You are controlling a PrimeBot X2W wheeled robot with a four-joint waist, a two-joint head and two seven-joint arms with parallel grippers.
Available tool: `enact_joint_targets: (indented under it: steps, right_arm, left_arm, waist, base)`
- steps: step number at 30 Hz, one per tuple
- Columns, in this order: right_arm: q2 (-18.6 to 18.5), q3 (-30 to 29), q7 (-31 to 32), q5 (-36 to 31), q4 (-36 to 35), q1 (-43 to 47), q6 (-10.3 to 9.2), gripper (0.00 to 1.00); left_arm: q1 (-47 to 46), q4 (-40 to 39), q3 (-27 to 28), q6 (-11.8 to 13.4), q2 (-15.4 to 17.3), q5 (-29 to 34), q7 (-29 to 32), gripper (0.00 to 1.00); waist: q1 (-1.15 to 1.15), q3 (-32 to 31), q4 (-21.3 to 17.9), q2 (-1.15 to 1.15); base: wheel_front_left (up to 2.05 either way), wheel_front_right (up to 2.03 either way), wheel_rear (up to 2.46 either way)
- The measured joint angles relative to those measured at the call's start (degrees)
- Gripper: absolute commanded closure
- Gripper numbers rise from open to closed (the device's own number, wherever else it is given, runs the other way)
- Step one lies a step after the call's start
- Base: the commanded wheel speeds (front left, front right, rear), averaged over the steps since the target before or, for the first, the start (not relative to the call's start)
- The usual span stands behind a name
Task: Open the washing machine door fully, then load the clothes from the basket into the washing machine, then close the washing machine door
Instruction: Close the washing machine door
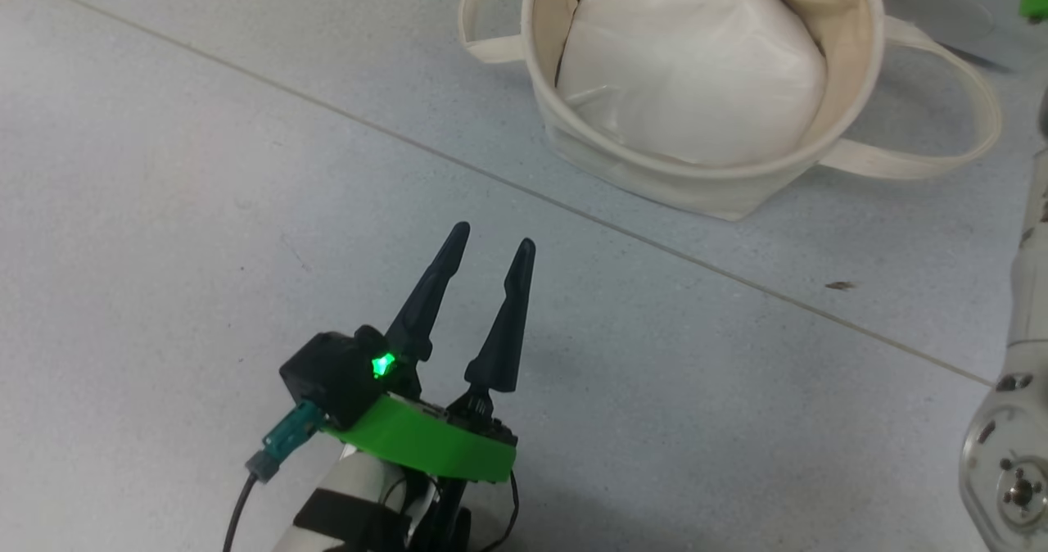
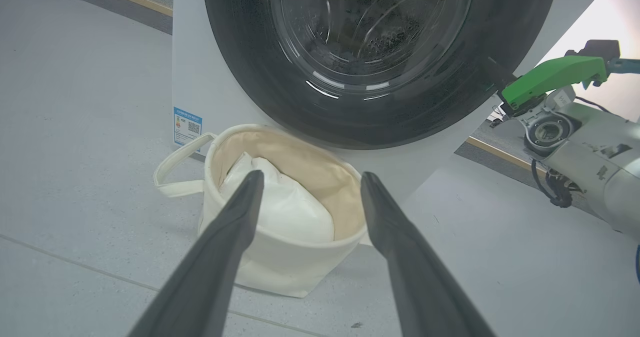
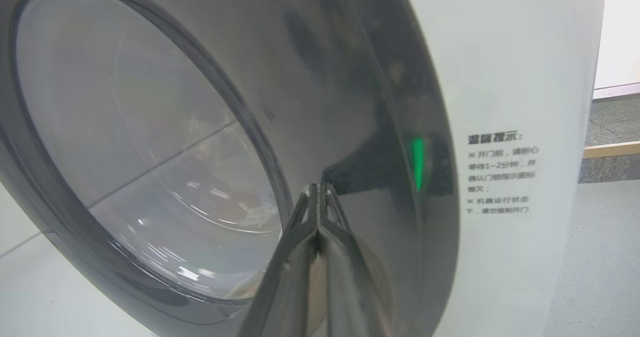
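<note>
The washing machine (image 2: 197, 72) is white, and its door (image 2: 240, 52), black rim around clear glass, lies against its front. In the right wrist view my right gripper (image 3: 318, 187) is shut, its tips touching the door's (image 3: 360, 87) glossy rim near the right edge, holding nothing. The cream basket (image 1: 655, 175) stands on the floor before the washer with a plain white cloth (image 1: 696, 61) in it; the clothes are hidden. My left gripper (image 1: 493, 237) hovers open and empty over the floor, short of the basket (image 2: 280, 262) and pointing at it.
My right arm (image 2: 575, 142) with its green bracket reaches to the door's right side. A blue label (image 2: 187, 126) sits at the washer's lower left corner. The basket's loop handles (image 1: 958, 110) lie out to both sides. A wooden skirting strip (image 3: 610, 149) runs behind the washer.
</note>
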Motion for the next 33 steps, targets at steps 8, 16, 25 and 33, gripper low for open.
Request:
enact_joint_targets:
  steps: [8, 16, 25, 33]
  right_arm:
    - [-0.3, -2.8, -0.2, 0.5, 3.2, -4.7, 0.05, 1.0]
    - [-0.3, -1.1, 0.0, 2.6, 3.6, -5.2, 0.08, 1.0]
    - [1.8, 6.0, 0.0, 14.4, 0.3, 9.0, 0.0, 1.0]
    - [2.9, 10.1, 0.0, 25.9, -5.5, 27.0, 0.0, 1.0]
  left_arm:
    - [-0.6, -1.0, -1.0, 0.6, -0.1, -1.0, 0.0, 0.0]
    - [-1.1, -0.7, -0.8, 0.9, -0.1, -1.5, 0.0, 0.0]
    - [-0.7, 2.3, 2.8, -1.1, -0.1, 1.0, 0.0, 0.0]
    - [4.0, 4.5, 7.7, -4.2, -0.1, 3.1, 0.0, 0.0]
  waist:
    - [0.0, 1.9, 1.4, 0.0]
    - [-0.01, 0.9, 1.2, 0.0]
    - [-0.01, -4.9, -2.3, 0.0]
    - [-0.02, -12.6, -7.5, 0.0]
  base:
    - [0.0, 0.0, 0.0]
    - [0.0, 0.0, 0.0]
    - [0.0, 0.0, 0.0]
    - [0.0, 0.0, 0.0]
